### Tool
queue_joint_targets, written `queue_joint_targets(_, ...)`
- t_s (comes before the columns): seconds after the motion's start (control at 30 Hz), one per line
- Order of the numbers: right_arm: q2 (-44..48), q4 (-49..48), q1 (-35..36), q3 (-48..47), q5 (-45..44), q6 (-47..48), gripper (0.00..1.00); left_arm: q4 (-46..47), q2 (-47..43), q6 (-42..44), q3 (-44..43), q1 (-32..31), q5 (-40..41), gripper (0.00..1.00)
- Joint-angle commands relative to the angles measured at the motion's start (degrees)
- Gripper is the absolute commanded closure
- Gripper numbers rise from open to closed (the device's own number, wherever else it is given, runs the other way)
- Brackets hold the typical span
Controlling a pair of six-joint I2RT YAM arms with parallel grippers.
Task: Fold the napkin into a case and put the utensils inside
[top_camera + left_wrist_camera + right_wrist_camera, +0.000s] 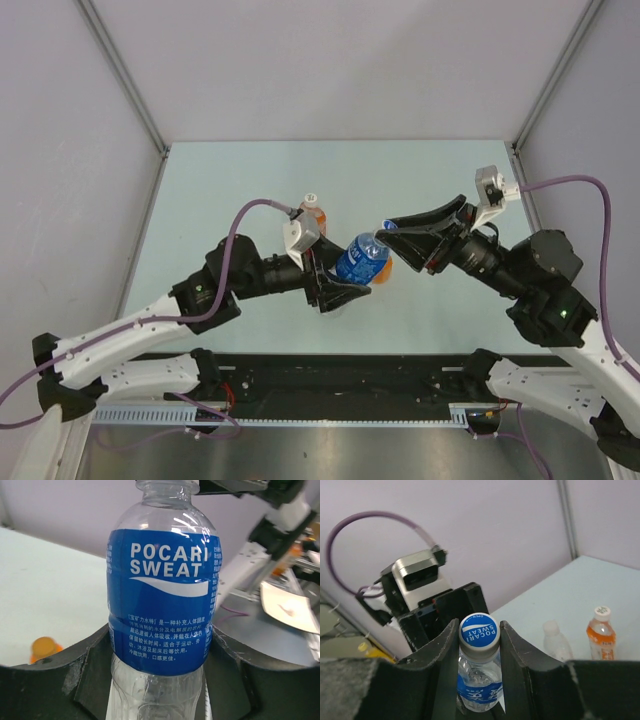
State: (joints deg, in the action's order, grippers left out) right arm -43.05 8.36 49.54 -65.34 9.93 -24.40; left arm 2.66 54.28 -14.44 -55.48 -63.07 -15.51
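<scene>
my left gripper (340, 293) holds a blue bottle (360, 262) over the worktop's middle, my right gripper (393, 240) pinches its cap (479, 628), and i see no napkin, so nothing is folded.

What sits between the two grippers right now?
A Pocari Sweat bottle, in the top external view: the left gripper holds its lower body, and the right gripper grips its blue cap.

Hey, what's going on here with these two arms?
The left pincer grips a Pocari Sweat bottle by its body, holding it tilted over the table. The right pincer is closed around its blue cap. An orange drink bottle and a small clear bottle stand on the table. No napkin or utensils are in view.
</scene>
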Motion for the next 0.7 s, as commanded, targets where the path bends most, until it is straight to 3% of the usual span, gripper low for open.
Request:
queue_joint_targets(0.0,0.2,-2.9,-0.4,1.6,15.6,6.1,1.00,5.1,0.8,-5.9,-4.9,1.5,-22.3,1.00)
queue_joint_targets(0.17,0.6,-4.0,-0.8,2.5,24.9,9.2,1.00,10.7,3.3,-11.6,-4.4,3.4,-33.1,1.00)
queue_joint_targets(0.37,0.8,-4.0,-1.5,2.6,34.1,11.7,1.00,16.2,5.7,-16.6,-4.0,5.6,-39.4,1.00)
queue_joint_targets(0.67,0.8,-3.0,-5.5,2.6,49.4,14.0,1.00,33.7,10.0,-30.9,-2.6,7.5,-50.1,1.00)
